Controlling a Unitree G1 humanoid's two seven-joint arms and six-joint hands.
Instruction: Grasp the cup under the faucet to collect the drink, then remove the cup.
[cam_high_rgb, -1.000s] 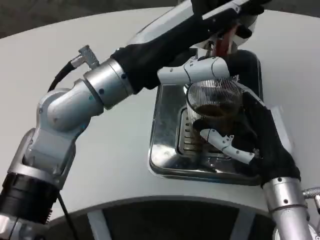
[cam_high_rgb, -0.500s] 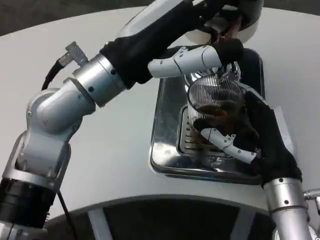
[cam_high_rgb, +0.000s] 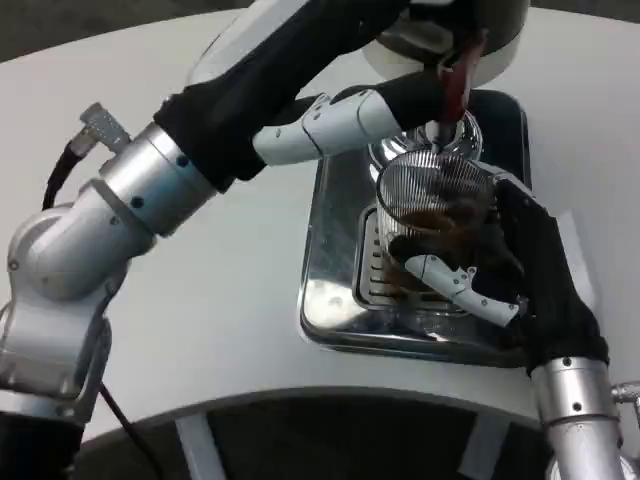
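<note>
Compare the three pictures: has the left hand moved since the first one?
Yes. Against the tray, which stays put, the left hand has drawn up and left, away from the red tap lever.

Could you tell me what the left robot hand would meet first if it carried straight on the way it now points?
Probably the faucet's red lever: the left robot hand points right toward it, though depth is unclear.
</note>
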